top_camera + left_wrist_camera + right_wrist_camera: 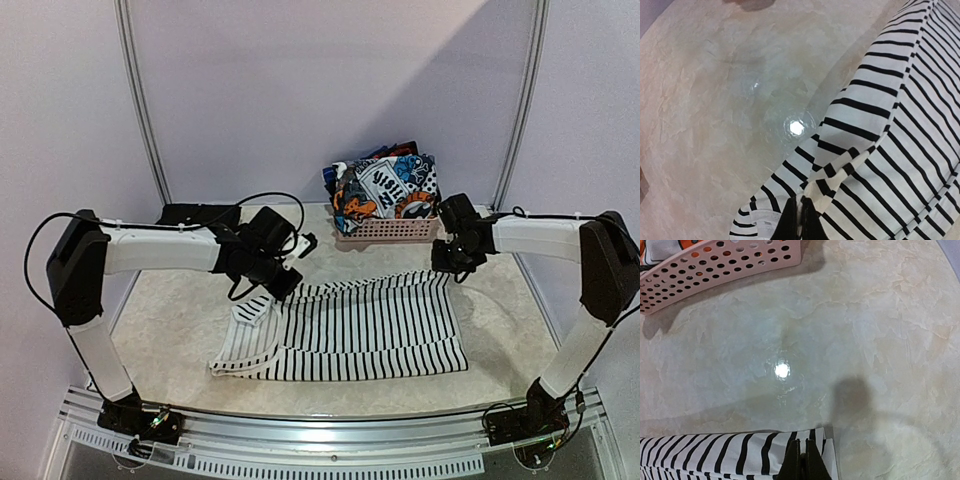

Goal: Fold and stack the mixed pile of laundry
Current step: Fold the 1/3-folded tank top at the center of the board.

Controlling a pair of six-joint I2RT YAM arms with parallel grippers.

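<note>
A white garment with thin black stripes (360, 330) lies spread on the table, its far edge lifted. My left gripper (283, 283) is shut on the far left corner of this striped garment (875, 150), the cloth pinched between its dark fingers (812, 222). My right gripper (457, 262) is shut on the far right corner of the striped garment (730, 455), its fingers (815, 462) pressed together on the hem. The rest of the laundry pile (385, 188), with a busy blue, orange, white and black print on top, sits in the pink basket (390, 231).
The pink latticed basket (715, 265) stands at the back of the table, just behind my right gripper. A black garment (190, 213) lies at the back left behind the left arm. Grey curtain walls close in the table on three sides.
</note>
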